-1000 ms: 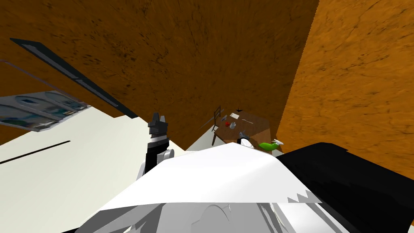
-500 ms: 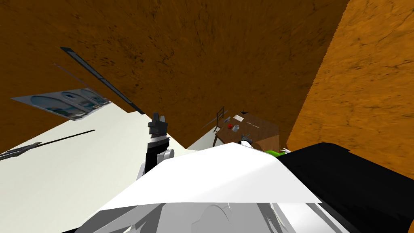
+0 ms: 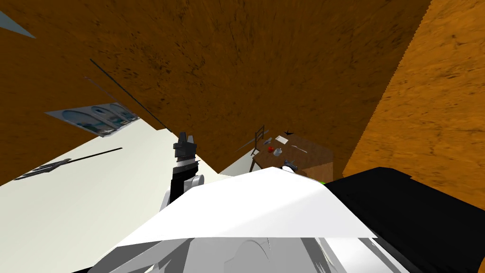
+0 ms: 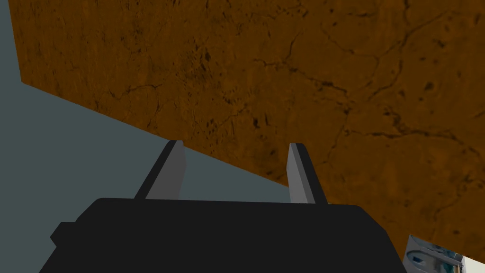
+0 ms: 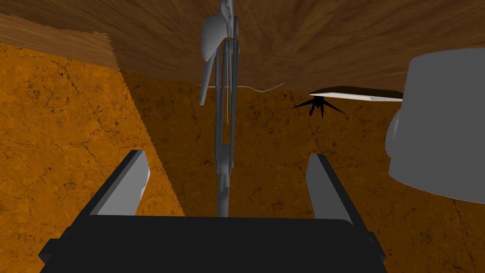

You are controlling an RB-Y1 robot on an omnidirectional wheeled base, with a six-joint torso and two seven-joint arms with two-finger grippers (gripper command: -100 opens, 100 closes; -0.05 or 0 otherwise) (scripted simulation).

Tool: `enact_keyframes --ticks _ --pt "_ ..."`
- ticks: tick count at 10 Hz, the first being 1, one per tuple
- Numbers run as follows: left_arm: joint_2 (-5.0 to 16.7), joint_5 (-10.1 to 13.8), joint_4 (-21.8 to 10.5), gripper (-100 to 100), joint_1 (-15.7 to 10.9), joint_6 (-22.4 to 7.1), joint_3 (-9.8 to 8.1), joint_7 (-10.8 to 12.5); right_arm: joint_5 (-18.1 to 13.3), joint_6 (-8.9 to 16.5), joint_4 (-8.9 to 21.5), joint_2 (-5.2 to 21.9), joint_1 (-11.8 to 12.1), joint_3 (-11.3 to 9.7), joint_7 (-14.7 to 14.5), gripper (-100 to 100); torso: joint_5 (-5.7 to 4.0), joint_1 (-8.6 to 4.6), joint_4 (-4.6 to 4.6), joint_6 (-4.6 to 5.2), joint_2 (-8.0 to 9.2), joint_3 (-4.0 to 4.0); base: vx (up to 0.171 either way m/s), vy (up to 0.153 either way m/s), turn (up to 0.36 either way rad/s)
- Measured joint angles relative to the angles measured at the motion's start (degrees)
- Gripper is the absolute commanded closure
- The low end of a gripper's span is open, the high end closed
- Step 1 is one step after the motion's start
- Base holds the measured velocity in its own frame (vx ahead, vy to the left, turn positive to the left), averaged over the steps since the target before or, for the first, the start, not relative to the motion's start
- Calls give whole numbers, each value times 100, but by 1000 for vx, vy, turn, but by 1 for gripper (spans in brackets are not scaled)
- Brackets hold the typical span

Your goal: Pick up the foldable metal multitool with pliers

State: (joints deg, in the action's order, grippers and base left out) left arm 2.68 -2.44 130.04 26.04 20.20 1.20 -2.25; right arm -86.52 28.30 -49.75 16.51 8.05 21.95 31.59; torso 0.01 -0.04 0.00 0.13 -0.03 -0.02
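Multitool (image 5: 221, 185) (thin, grey) sits at the wooden table (image 3: 316, 158), which has slid rightward in the head view as the robot turned. It runs between the right gripper's (image 5: 228, 155) wide-spread fingers, touching neither. The left gripper (image 4: 237, 143) gapes too.

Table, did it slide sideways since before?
No. The table keeps its place beside the wall corner; both shifted together in the head view, so I turned.

At the table's (image 3: 315, 159) near edge, the right gripper (image 5: 227, 157) has bare room between each spread finger and the thin grey multitool (image 5: 222, 118) running between them, though a grey cup (image 5: 438, 128) crowds close outside one finger, while a flat pad (image 5: 360, 93) and a black spiky thing (image 5: 316, 105) lie farther in.
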Motion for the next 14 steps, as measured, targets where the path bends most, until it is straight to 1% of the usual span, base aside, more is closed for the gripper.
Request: enact_keyframes --ticks 1,2,3,4,6,7,8,9,10,11,12,13,14 --pt "1 0 0 0 1 0 -1 0 74 77 -122 -63 31 -120 -88 -100 -3 -16 -1 3 -2 -1 19 -137 -187" --pt "1 0 0 0 1 0 -1 0 96 230 -161 -117 9 -302 -116 -100 -8 -42 -1 2 -6 -3 6 -119 -50" --pt "1 0 0 0 0 0 -1 0 120 342 -240 -163 43 -445 -138 -100 -9 -40 -1 0 -2 -1 2 -139 -112" --pt "1 0 0 0 0 0 -1 0 202 468 -435 -259 122 -595 -246 -100 -10 -47 0 3 0 0 12 -92 -54" --pt "1 0 0 0 1 0 -1 0 273 698 -576 -376 119 -877 -368 -100 -6 -25 -1 2 -4 -3 19 -66 -92" --pt "0 0 0 0 0 0 0 0 265 776 -550 -374 103 -1002 -345 -100 -5 -20 -1 0 -4 -3 13 -89 -107" --pt "1 0 0 0 0 0 -1 0 333 896 -701 -463 143 -1155 -424 -100 -6 -27 -1 1 -3 -2 10 -80 -56" --pt "1 0 0 0 0 0 -1 0 344 992 -748 -506 151 -1274 -465 -100 -6 -25 0 0 -1 -1 11 -93 -104" --pt "1 0 0 0 0 0 -1 0 361 1113 -783 -553 148 -1446 -463 -100 -6 -30 0 1 -1 -1 28 -132 -183" --pt "1 0 0 0 1 0 -1 0 450 1268 -957 -644 191 -1609 -564 -100 -8 -42 -1 2 -5 -3 33 -101 -72" --pt "1 0 0 0 0 0 -1 0 488 1383 -1010 -694 173 -1760 -642 -100 -8 -34 -1 -1 -8 -4 31 -104 -101" --pt "1 0 0 0 0 0 -1 0 557 1518 -1235 -789 274 -1921 -757 -100 -7 -34 -2 1 -6 -4 15 -78 -59" --pt "1 0 0 0 0 0 0 0 572 1594 -1236 -797 261 -2047 -773 -100 -6 -26 -1 -1 -2 -2 29 -93 -125"
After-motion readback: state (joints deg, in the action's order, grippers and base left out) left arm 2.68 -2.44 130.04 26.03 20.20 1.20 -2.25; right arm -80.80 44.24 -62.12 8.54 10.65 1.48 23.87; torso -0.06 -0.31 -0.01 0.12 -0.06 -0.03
